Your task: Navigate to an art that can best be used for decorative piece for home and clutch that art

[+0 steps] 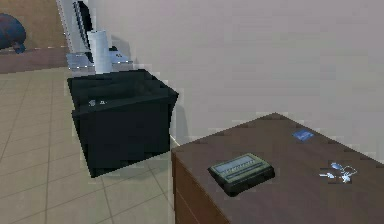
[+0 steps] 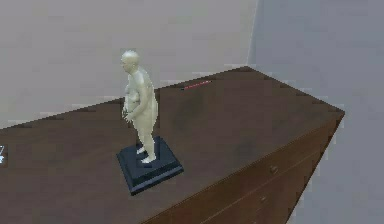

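A pale cream statue [image 2: 140,100] of a standing figure rises upright from a dark square base [image 2: 150,165]. It stands on a dark brown wooden dresser top [image 2: 250,110] in the arm side view, left of the middle and near the front edge. The same dresser top [image 1: 270,145] reaches into the forward view's lower right.
On the dresser lie a dark flat device [image 1: 241,172], a small blue card [image 1: 301,135], a bunch of keys [image 1: 337,174] and a thin red stick [image 2: 197,86]. A dark open bin [image 1: 120,118] stands on the tiled floor ahead, with a white roll [image 1: 99,50] behind it.
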